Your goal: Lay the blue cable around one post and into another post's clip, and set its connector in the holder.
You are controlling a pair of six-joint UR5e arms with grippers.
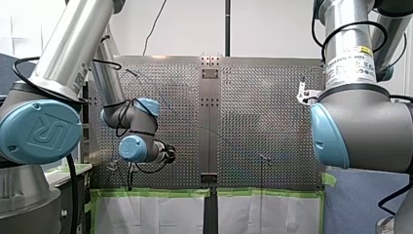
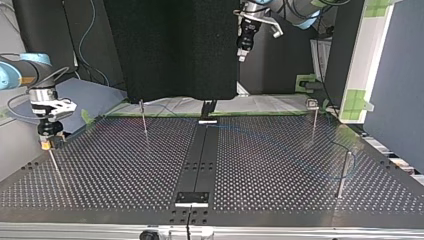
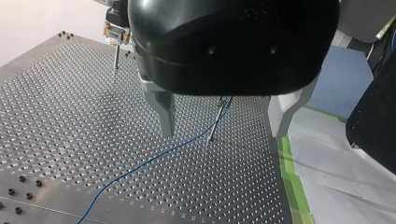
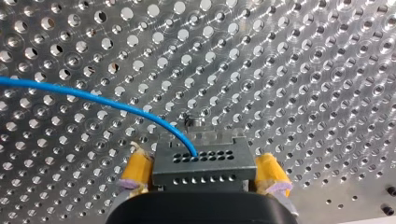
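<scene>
The right gripper (image 4: 204, 163) is clamped on the grey connector (image 4: 198, 156), one yellow pad against each end of the block. The blue cable (image 4: 93, 95) leaves a hole in the block's face and curves off over the perforated table (image 4: 303, 70). In the top view this gripper (image 2: 50, 137) sits at the view's left, right on top of a thin post (image 2: 56, 167). The block hides what lies beneath it, so it cannot be told whether the connector is seated in a holder.

The left gripper (image 3: 223, 133) is spread wide and holds nothing, its metal fingers (image 3: 164, 114) hanging above the table. Ahead of the gap between them stands a second post (image 3: 215, 121). The cable (image 3: 154, 158) lies along the plate and rises to meet that post near its top. Whether it sits in a clip there is too small to tell. In the top view the left gripper (image 2: 243, 52) hangs high above the table's far edge, well apart from the other posts.
</scene>
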